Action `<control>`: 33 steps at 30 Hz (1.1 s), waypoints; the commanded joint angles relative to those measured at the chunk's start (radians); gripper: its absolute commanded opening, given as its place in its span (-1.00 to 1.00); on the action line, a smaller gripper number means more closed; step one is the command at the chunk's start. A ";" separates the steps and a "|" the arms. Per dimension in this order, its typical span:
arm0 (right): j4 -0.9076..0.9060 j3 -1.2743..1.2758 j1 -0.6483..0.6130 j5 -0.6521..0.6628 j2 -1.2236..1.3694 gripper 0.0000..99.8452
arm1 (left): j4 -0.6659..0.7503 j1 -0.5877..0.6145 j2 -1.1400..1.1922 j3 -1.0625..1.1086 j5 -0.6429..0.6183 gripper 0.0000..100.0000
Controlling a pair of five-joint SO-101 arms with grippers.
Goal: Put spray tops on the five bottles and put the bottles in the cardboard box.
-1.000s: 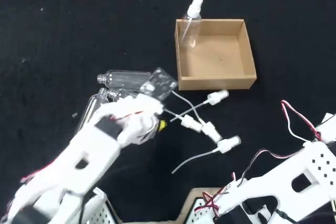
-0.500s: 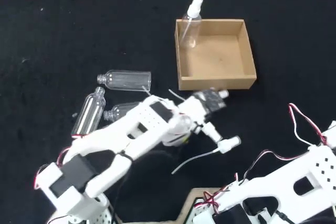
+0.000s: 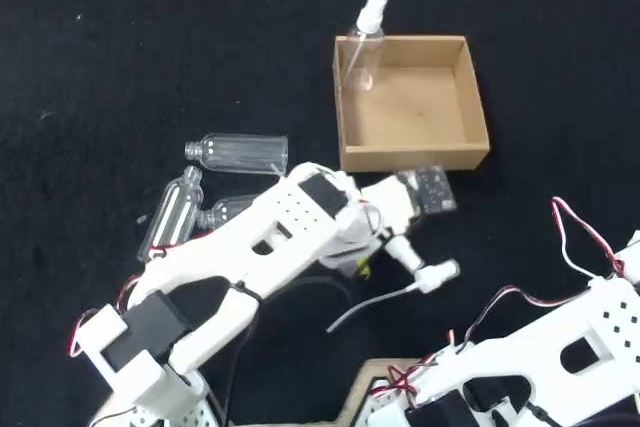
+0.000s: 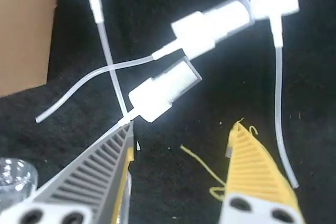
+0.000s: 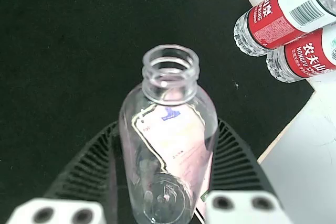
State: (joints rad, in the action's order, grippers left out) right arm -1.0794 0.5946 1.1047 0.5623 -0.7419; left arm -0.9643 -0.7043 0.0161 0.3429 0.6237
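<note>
Left hand (image 4: 184, 129) wide open, empty, poised at loose spray top (image 4: 165, 93) for pickup; right hand (image 5: 165, 129) clamps uncapped bottle (image 5: 168, 103), neck exposed for capping.

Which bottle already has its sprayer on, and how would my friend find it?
Look for the box toward the far side of the black table. In its far left corner, seen from the high view, stands a clear bottle. Unlike the bottles lying on their sides on the table with open necks, it is upright and wears a white spray top.
</note>
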 commanded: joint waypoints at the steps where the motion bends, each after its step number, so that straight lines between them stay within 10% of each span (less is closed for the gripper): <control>1: 0.021 -0.001 0.011 0.014 -0.036 -0.78 | 0.017 -0.019 0.021 -0.065 0.060 -0.44; 33: 0.021 0.047 -0.017 0.015 -0.036 -0.78 | 0.126 -0.010 0.278 -0.183 0.058 -0.49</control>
State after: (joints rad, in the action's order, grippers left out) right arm -1.0794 0.6498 1.1047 0.5623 -0.7419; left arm -0.8431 -0.6981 0.2954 0.1941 0.6790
